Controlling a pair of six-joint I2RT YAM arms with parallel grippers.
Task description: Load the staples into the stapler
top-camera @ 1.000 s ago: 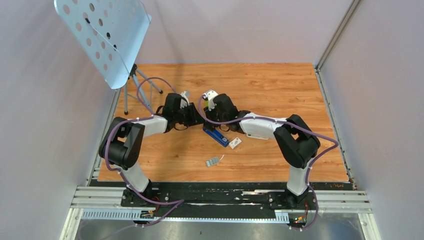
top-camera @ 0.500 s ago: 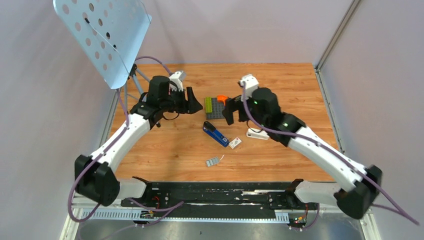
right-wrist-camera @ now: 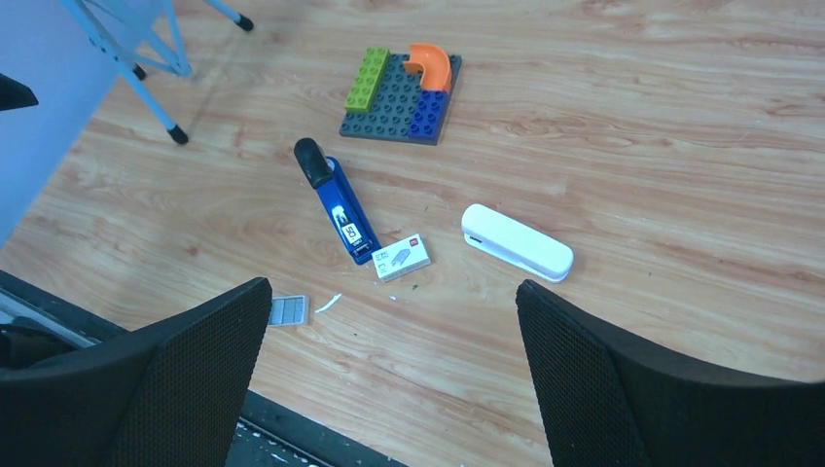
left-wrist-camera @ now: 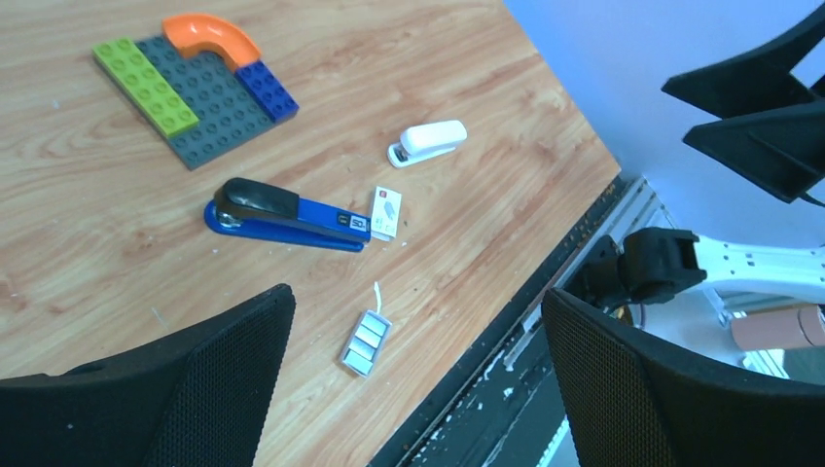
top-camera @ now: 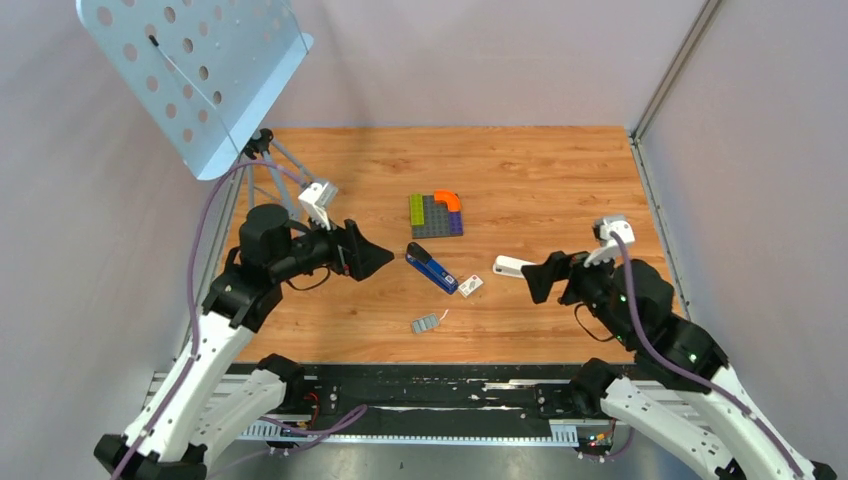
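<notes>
The blue stapler [top-camera: 431,268] with its black end lies flat mid-table, also seen from both wrists [left-wrist-camera: 287,216] [right-wrist-camera: 340,204]. Its small white staple box [top-camera: 470,285] [left-wrist-camera: 386,212] [right-wrist-camera: 403,257] touches the stapler's near end. The grey staples strip [top-camera: 426,323] [left-wrist-camera: 366,342] [right-wrist-camera: 289,310] lies alone, closer to the front edge. My left gripper [top-camera: 372,255] [left-wrist-camera: 418,297] hovers open to the left of the stapler and holds nothing. My right gripper [top-camera: 540,275] [right-wrist-camera: 393,286] hovers open to the right, also with nothing in it.
A multicoloured block plate [top-camera: 435,215] [left-wrist-camera: 199,92] [right-wrist-camera: 399,97] sits behind the stapler. A white rounded plastic bar [top-camera: 513,266] [right-wrist-camera: 516,242] lies right of the box. A perforated music stand [top-camera: 190,80] on tripod legs [right-wrist-camera: 146,78] stands at the back left. Black rails [top-camera: 440,385] run along the front edge.
Both arms pulled back from the table's centre to their own sides, uncovering the block plate and white bar. Both grippers opened wide. The music stand shifted slightly left.
</notes>
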